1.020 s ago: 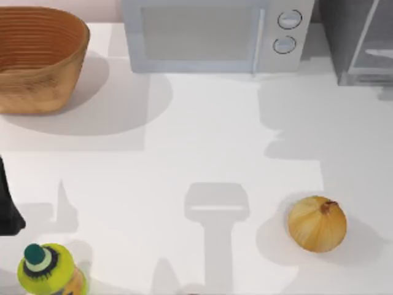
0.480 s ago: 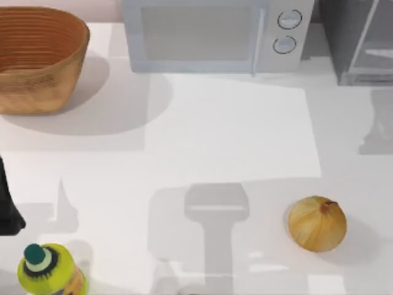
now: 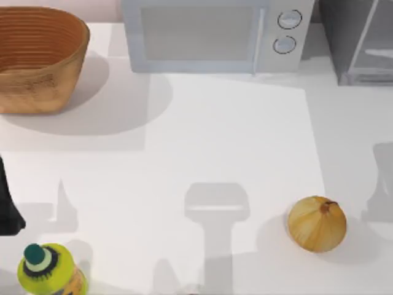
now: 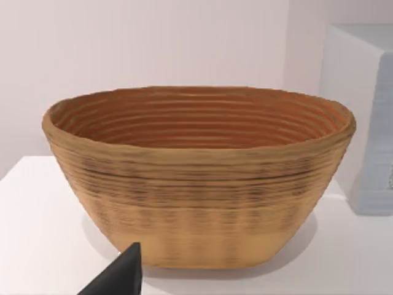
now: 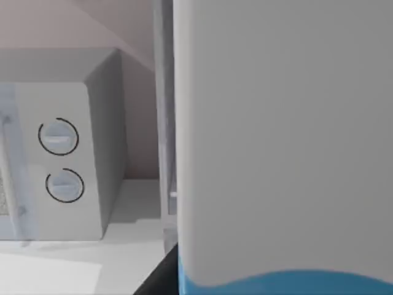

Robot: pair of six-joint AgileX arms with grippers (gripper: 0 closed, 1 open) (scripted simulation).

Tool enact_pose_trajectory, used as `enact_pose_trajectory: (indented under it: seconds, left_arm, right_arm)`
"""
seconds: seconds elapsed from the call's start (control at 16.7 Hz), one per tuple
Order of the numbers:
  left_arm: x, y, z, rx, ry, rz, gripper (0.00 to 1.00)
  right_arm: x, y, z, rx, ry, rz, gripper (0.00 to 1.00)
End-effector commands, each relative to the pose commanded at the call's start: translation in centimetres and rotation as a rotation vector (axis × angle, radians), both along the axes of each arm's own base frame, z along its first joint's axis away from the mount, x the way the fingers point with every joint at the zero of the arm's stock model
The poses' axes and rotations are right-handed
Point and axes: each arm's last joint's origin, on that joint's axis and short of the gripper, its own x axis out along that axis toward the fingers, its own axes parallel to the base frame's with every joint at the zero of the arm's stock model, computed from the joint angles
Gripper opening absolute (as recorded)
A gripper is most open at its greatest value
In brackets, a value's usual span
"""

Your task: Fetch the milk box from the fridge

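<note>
The milk box [image 5: 282, 141] looms very close in the right wrist view, a white face with a blue band at its lower edge. One dark finger [image 5: 161, 278] of my right gripper presses its side, so the gripper is shut on it. Behind the carton stands the fridge's light frame strip [image 5: 163, 123]. From above, the fridge [image 3: 359, 40] is the dark grey cabinet at the back right corner. My left arm [image 3: 7, 206] is parked at the left edge, with one dark fingertip [image 4: 120, 278] showing in front of the basket.
A light grey microwave [image 3: 215, 34] with two knobs stands at the back centre. The woven basket [image 3: 37, 58] is at the back left. An onion [image 3: 317, 223] lies front right, and a yellow-green bottle [image 3: 48, 270] stands front left.
The arm's shadow on the table's right side has slid from near the fridge toward the front, as far as level with the onion. Onion, bottle, basket and left arm have not moved.
</note>
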Motion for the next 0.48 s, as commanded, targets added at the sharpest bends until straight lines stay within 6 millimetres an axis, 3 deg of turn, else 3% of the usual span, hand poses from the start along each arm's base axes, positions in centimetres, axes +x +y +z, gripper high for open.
enact_pose_trajectory:
  seconds: [0.24,0.48]
  left_arm:
    - [0.0,0.0,0.0,0.000,0.000,0.000,1.00]
    - [0.0,0.0,0.0,0.000,0.000,0.000,1.00]
  right_arm:
    - [-0.6,0.3,-2.0,-0.004,0.012,0.005,0.00]
    - [-0.6,0.3,-2.1,-0.004,0.013,0.006,0.00]
